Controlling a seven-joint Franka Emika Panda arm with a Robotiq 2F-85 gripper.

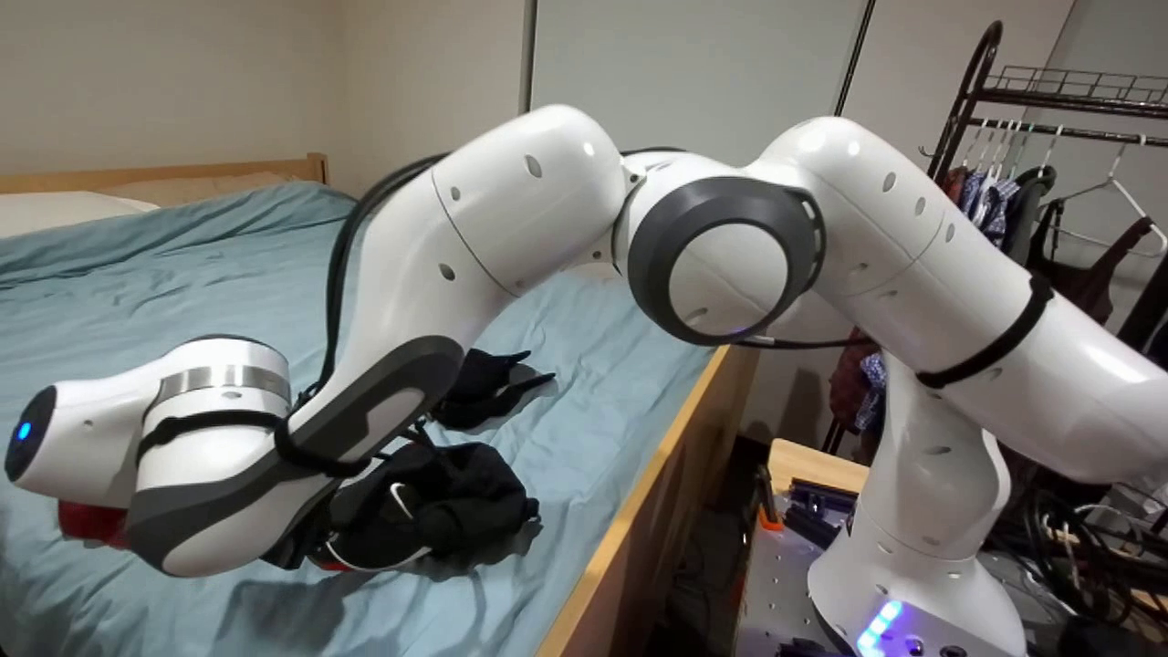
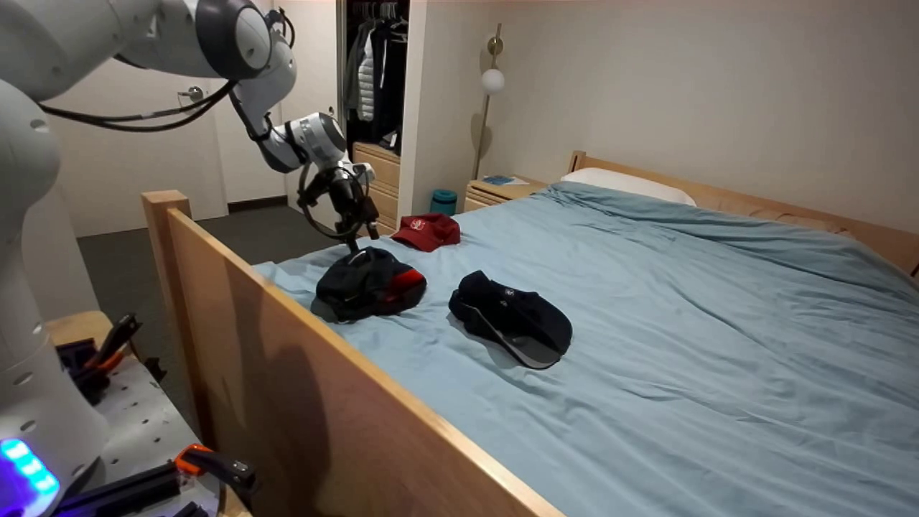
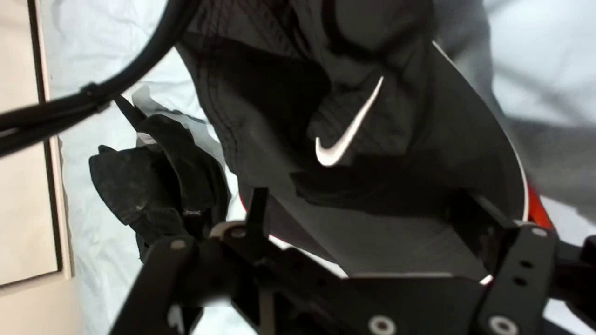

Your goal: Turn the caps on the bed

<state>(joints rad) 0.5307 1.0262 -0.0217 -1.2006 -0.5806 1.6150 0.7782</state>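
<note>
Gripper (image 3: 359,204) spread wide, gripping nothing, perhaps astride the brim (image 3: 391,242) of the black-and-red cap (image 2: 362,283) near a corner of the bed (image 2: 682,337); pinch squarely before turning.

A red cap (image 2: 431,232), swoosh-marked cap (image 3: 368,135) and grey-brimmed cap (image 2: 517,314) lie apart.

Bed (image 2: 689,345), red cap (image 2: 428,232), Nike cap (image 2: 367,285), dark cap (image 2: 513,316)

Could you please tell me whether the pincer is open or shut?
Open: in the wrist view, the pincer has its fingers wide apart, with the black Nike cap showing between them.
</note>
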